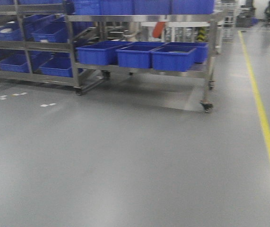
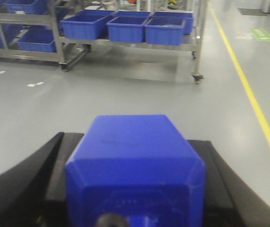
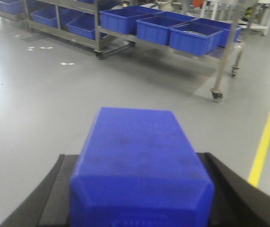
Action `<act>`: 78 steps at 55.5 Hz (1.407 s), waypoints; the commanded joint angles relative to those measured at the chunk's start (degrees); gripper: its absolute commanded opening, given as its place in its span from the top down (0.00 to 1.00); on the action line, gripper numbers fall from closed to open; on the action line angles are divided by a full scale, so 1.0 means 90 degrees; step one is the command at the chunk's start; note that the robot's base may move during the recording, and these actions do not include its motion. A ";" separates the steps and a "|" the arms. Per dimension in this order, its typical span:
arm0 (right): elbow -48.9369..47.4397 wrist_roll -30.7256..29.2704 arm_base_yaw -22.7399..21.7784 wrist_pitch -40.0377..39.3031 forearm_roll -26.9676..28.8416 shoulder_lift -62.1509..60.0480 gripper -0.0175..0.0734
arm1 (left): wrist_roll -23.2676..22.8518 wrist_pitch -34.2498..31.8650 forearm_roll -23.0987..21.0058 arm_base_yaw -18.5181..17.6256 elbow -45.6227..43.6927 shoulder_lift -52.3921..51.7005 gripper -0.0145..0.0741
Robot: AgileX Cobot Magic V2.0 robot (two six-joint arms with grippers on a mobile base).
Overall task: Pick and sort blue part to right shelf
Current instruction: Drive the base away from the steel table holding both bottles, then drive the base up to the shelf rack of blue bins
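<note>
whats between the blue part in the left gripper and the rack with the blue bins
Only bare grey floor between the blue part and the rack, shown in the left wrist view; small white floor marks lie off to the left.

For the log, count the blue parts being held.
2: one blue part between the left fingers, a second blue part between the right fingers. Others may be hidden.

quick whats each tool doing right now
Left tool: closed, holding a blue rectangular plastic part.
Right tool: closed, holding its own blue rectangular plastic part.
</note>
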 commanded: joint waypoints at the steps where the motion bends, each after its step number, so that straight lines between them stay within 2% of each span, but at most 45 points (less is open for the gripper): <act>1: -0.0146 -0.0044 -0.0020 -0.0558 -0.0188 0.0121 0.53 | -0.0058 -0.0562 0.0088 0.0011 -0.0179 -0.0124 0.49; 78: -0.0146 -0.0044 -0.0020 -0.0552 -0.0187 0.0121 0.53 | -0.0058 -0.0562 0.0088 0.0024 -0.0179 -0.0124 0.49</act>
